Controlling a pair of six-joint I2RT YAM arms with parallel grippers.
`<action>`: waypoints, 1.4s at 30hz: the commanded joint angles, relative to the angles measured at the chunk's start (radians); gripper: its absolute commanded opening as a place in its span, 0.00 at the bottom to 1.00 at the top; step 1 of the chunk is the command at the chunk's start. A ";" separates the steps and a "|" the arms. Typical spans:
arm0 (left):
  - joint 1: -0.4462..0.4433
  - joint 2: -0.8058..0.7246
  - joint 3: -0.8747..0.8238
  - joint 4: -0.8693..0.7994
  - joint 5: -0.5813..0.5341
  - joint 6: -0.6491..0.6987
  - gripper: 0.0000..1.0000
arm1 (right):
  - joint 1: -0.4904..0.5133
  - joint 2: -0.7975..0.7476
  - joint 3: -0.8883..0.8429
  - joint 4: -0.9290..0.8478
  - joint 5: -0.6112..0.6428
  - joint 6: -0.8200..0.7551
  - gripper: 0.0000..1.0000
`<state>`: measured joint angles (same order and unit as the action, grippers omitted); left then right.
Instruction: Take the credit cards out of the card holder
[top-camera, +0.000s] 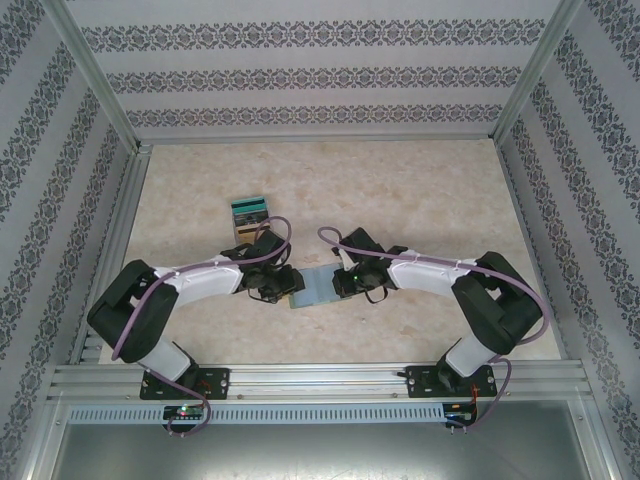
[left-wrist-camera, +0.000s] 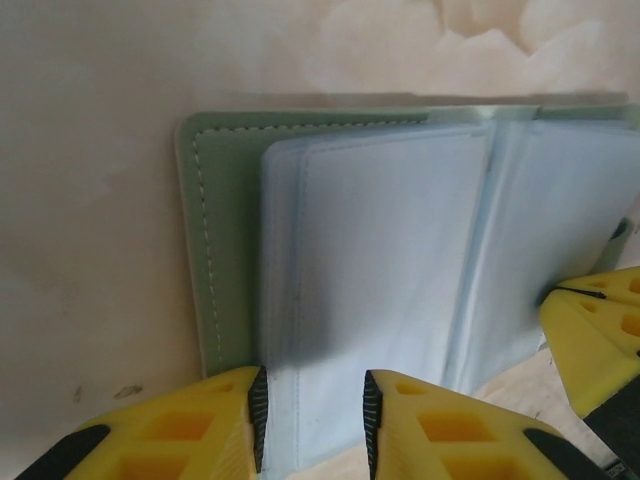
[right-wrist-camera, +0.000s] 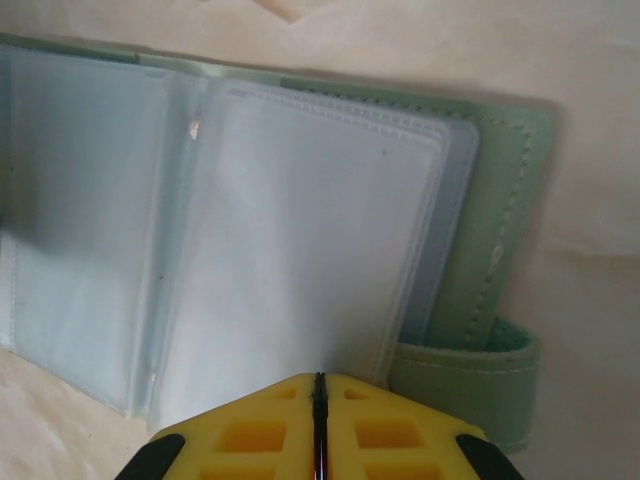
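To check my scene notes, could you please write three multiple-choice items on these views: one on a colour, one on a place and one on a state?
1. What colour is the holder?
A. red
B. green
C. black

2. Where does the stack of cards lie?
A. on the table, beyond the left gripper
B. by the right arm's base
C. on top of the holder

3. How does the holder lie?
A. folded shut
B. standing on edge
C. open flat

Key:
1 B: both wrist views show its green stitched edge.
2 A: in the top view the stack lies apart from the holder, farther up the table.
3 C: its clear sleeves lie spread, face up.
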<state>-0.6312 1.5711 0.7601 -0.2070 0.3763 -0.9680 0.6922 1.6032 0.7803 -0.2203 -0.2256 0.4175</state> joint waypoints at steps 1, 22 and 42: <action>-0.019 0.035 0.040 0.049 0.031 0.026 0.33 | 0.017 0.033 -0.009 0.012 0.010 0.022 0.12; -0.031 -0.046 0.115 -0.060 -0.022 0.079 0.34 | 0.005 -0.048 -0.003 -0.015 0.037 0.030 0.24; 0.085 -0.602 0.081 -0.520 -0.975 0.166 0.99 | -0.293 -0.564 -0.086 -0.065 0.383 -0.009 0.98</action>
<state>-0.5632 1.0073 0.8757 -0.6281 -0.2924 -0.8532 0.4446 1.0695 0.7280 -0.2771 0.0181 0.4263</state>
